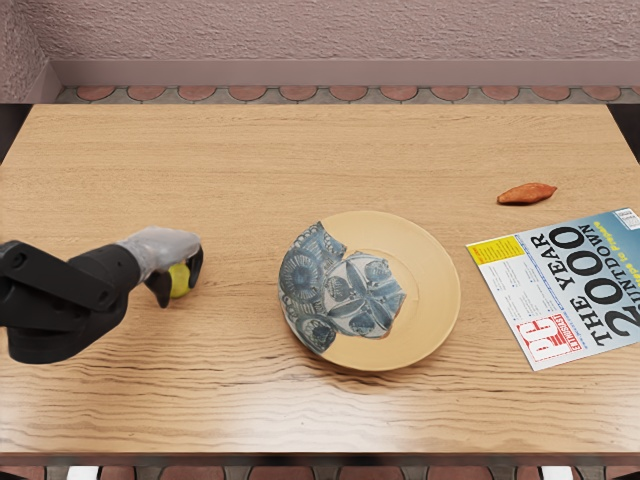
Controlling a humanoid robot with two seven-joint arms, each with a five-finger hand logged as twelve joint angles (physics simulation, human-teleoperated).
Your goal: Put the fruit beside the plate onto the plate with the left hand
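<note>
wooden table (250,150), pink wall (350,30) behind; magazine (565,285) and orange scrap (526,194) right of the plate (435,290); left hand (165,255) seemingly clasps a yellow fruit (180,279).

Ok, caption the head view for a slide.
Left robot hand grasps the yellow fruit on the table, left of the plate.

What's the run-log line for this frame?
left hand: fingers closed around yellow fruit | fruit: on table, left of plate, apart from it | step: not yet placed

small yellow fruit (179,281) lies well left of the tan, blue-patterned plate (432,292).
</note>
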